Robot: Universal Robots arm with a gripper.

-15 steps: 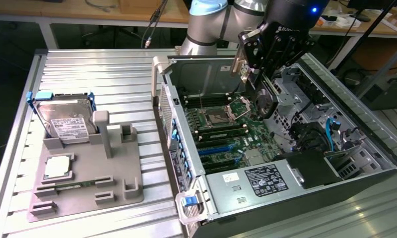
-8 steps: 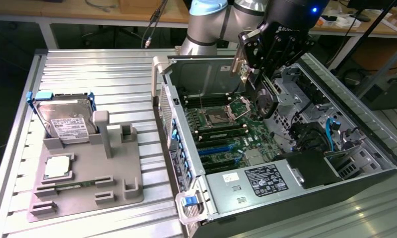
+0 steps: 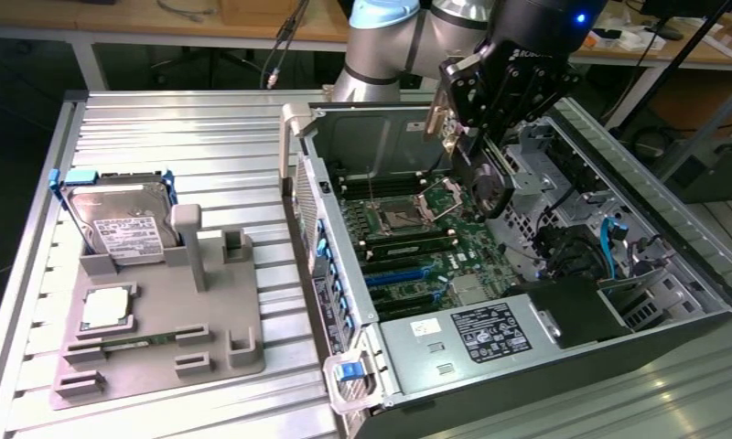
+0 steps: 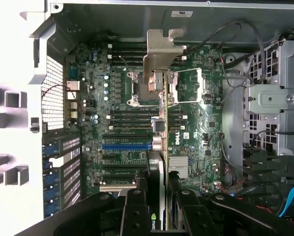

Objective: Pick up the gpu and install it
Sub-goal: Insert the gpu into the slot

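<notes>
**GPU lifted, over the open case, not yet seated**

Slatted metal table (image 3: pixel 183 128) under everything. Toward the exterior view's right, open computer case (image 3: pixel 303 183), side panel off, motherboard (image 3: pixel 403 238) exposed. Toward the exterior view's left, grey parts fixture (image 3: pixel 220 320) with hard drive (image 3: pixel 122 219) standing in its holder, well apart from the work.

Arm (image 3: pixel 384 41) reaching in from the far edge of the table. Wrist above the case, tool pointing down into the opening.

Pick-up done by the look of it; install step in hand. Gpu (image 3: pixel 486 183) hanging on edge above the motherboard, seemingly clear of it. Silver bracket (image 4: pixel 161 54) at the end away from the claw. Gripper (image 3: pixel 486 142) clamped on the card, one of the fingers (image 4: pixel 137 206) on each face.

Blue expansion slots (image 4: pixel 125 146) near the card in the wrist view, but lying crosswise to it. Seating likely calls for a turn to bring card and slot parallel, bracket toward the slotted rear wall, then a straight, even press down. Any tilt risks a jam at the connector edge.
</notes>
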